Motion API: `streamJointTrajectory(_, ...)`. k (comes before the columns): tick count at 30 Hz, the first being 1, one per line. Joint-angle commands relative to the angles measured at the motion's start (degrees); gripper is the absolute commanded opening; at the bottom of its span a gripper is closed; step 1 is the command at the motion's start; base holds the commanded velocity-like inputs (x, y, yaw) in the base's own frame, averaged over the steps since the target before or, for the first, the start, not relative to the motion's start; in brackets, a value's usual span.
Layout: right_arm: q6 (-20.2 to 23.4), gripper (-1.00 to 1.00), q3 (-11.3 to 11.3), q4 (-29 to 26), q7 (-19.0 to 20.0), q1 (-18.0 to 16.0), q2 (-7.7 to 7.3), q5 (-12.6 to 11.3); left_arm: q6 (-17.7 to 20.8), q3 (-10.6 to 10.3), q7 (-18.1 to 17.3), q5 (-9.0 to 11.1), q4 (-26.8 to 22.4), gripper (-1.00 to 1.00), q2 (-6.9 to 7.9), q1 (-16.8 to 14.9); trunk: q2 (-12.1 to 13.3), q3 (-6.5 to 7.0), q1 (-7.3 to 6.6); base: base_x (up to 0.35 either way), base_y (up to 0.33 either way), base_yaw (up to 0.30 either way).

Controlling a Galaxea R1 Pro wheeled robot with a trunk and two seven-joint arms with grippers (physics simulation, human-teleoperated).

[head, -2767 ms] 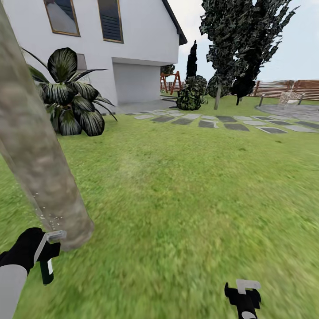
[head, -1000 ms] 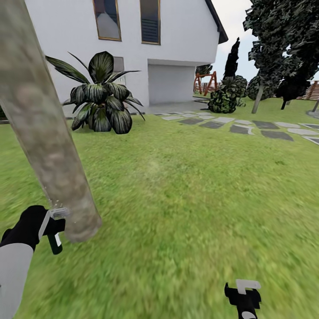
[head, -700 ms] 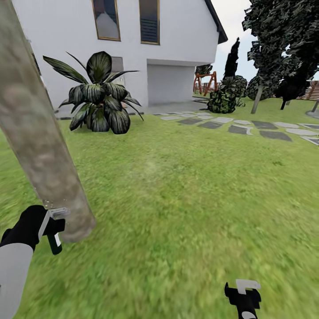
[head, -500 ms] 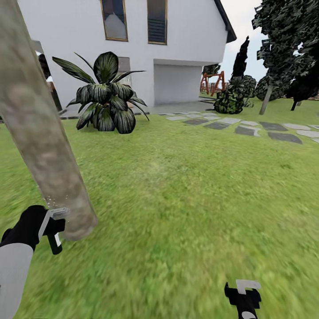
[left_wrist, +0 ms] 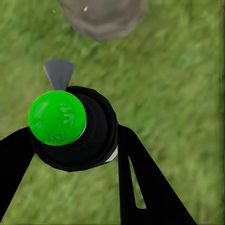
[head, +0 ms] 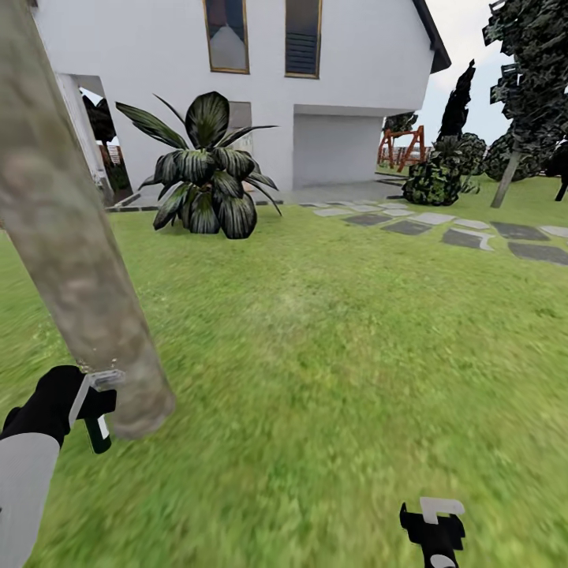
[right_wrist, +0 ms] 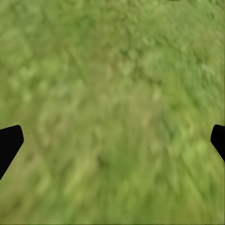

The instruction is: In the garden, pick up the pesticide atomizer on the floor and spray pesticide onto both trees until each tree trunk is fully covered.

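Head view: the left tool [head: 88, 404] sits at about 8 o'clock, closed around the pesticide atomizer [head: 97, 430]. The atomizer's long axis runs nearly vertical, its dark body with a pale band hanging below the fingers. Its top end lies just beside the foot of the tree trunk [head: 71, 237]. The trunk is a thick, mottled grey-brown column that leans from its base at 8 o'clock toward the frame's upper-left corner. A few pale specks dot the bark near the base.

Left wrist view: the atomizer [left_wrist: 75, 129] is seen end-on, a round black body capped by a bright green button [left_wrist: 57, 117], with a grey nozzle [left_wrist: 59, 74] pointing toward the trunk base [left_wrist: 103, 16] across a strip of grass. The black fingers [left_wrist: 140, 180] press against both sides of the body.

Head view: the right tool [head: 433, 527] hangs at about 5 o'clock above bare lawn [head: 339, 355]. Right wrist view: its two fingertips [right_wrist: 9, 145] stand wide apart at opposite frame edges, with only grass between them; the tool is spread and holds nothing.

Background, head view: a white house [head: 260, 95] at 12 o'clock, a broad-leaved plant [head: 207, 170] before it, stepping stones [head: 465, 237] at 2 o'clock, and dark trees [head: 536, 71] at the right edge.
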Motion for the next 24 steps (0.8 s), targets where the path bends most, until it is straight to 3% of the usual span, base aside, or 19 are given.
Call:
streamJointTrajectory(1,0.0,1.0,-0.01,0.0,-0.01,0.0,-0.01,-0.01,0.0,-0.03,0.0,-0.02,0.0,-1.0,0.03,0.0,0.0,0.0,0.0,0.206,-0.212,0.0)
streamJointTrajectory(11,0.0,1.0,0.05,0.0,-0.01,0.0,0.0,-0.01,0.0,-0.04,0.0,-0.02,0.0,-1.0,0.09,0.12,0.0,0.0,0.0,0.177,-0.231,0.022)
streamJointTrajectory(18,-0.01,1.0,0.05,0.0,0.0,0.0,0.0,-0.01,0.0,-0.04,0.0,-0.27,0.0,-1.0,0.45,0.51,0.0,0.0,0.0,0.163,-0.238,0.253)
streamJointTrajectory(24,0.0,1.0,0.05,0.0,-0.02,0.0,0.03,-0.01,-0.19,-0.13,0.38,-0.53,0.15,-1.0,1.83,1.09,0.0,0.0,0.0,0.191,-0.225,0.277)
